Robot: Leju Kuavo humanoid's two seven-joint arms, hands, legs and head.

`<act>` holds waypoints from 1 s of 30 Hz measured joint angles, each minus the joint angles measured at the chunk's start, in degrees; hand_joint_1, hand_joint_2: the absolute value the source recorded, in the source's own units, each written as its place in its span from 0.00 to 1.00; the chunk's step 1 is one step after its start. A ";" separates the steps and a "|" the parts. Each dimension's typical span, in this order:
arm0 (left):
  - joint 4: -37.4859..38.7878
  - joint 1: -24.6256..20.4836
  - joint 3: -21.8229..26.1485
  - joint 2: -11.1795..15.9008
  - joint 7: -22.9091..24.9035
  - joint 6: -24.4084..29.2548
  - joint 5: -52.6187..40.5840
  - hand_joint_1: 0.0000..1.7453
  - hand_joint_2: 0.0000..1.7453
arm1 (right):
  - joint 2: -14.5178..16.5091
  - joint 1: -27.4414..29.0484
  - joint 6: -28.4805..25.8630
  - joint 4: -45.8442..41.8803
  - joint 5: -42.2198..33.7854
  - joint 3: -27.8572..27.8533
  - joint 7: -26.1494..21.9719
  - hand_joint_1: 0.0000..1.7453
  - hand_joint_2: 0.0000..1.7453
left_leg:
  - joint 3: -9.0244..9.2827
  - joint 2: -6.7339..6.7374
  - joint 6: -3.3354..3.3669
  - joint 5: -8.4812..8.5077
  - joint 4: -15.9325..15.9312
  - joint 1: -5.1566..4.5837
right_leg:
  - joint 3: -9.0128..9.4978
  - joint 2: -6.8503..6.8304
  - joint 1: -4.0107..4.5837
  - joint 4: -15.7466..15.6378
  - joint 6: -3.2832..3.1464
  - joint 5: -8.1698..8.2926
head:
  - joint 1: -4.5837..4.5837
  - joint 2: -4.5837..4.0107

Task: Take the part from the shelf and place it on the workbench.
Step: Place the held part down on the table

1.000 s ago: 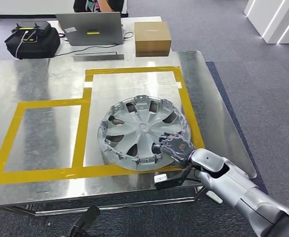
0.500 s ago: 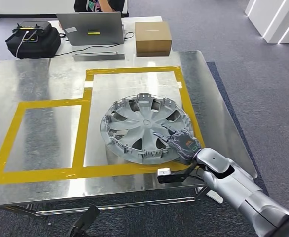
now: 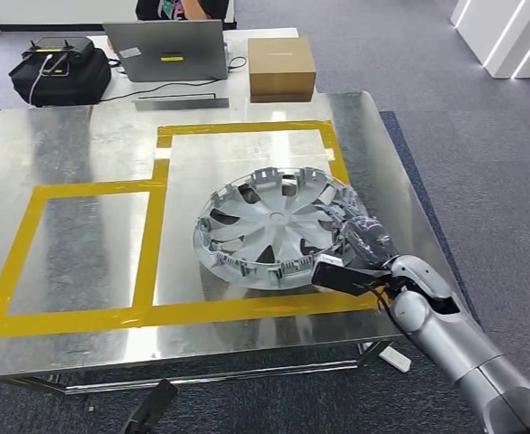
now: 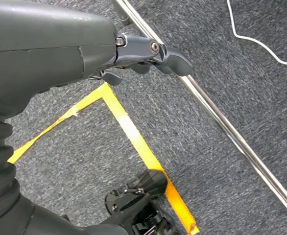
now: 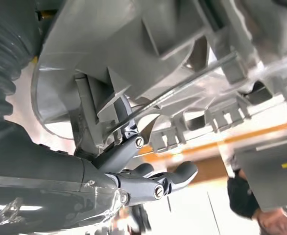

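The part is a silver hubcap (image 3: 269,226) lying inside the large yellow-taped square (image 3: 149,231) on the steel workbench (image 3: 91,145), with its right side slightly raised. My right hand (image 3: 361,240) grips the hubcap's right rim, close to the tape line. Seen from the right wrist, the ribbed underside of the hubcap (image 5: 134,39) sits right over my right hand (image 5: 134,166), one finger hooked up against the rim. My left hand (image 4: 142,51) hangs above the carpet, its fingers loosely extended and holding nothing.
Behind the workbench stand a laptop (image 3: 166,50), a cardboard box (image 3: 280,68) and a black bag (image 3: 57,72), with a person (image 3: 180,9) beyond them. The bench's right edge is near my right arm. Yellow floor tape (image 4: 134,137) and a metal rail (image 4: 223,125) lie below.
The hubcap has shifted right and slightly farther back with my right hand. That hand has gone from lying on the hubcap's face to holding its right rim.
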 joint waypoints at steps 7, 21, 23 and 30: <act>0.00 0.23 0.07 0.17 -0.15 -0.19 1.24 0.00 1.00 | -2.21 -2.60 12.94 -0.62 -9.90 -2.83 0.14 0.00 1.00 | -0.01 -0.04 0.00 0.01 0.00 0.00 | 0.01 -0.03 0.00 0.00 0.00 0.00 | 0.00 0.00; 0.00 0.22 0.21 0.36 -0.14 0.02 2.22 0.00 1.00 | -7.25 -11.50 29.00 0.75 -29.82 0.37 2.58 0.00 1.00 | -0.03 -0.06 0.00 0.01 0.00 -0.04 | -0.01 -0.08 -0.05 0.00 0.01 0.00 | -0.01 0.00; 0.00 0.21 0.21 0.32 -0.14 -0.02 2.23 0.00 1.00 | -7.74 -11.27 28.09 0.26 -34.09 0.70 -0.70 0.00 1.00 | -0.04 -0.07 0.01 0.01 0.00 -0.04 | 0.00 -0.09 -0.05 0.00 0.01 0.00 | 0.01 0.00; 0.00 0.13 0.21 0.16 -0.14 -0.19 2.19 0.00 1.00 | -7.54 -6.30 24.34 -3.37 -38.64 -0.28 -5.06 0.00 1.00 | -0.08 -0.14 0.01 0.01 -0.02 -0.05 | -0.02 -0.17 -0.04 0.00 0.01 -0.01 | 0.01 0.00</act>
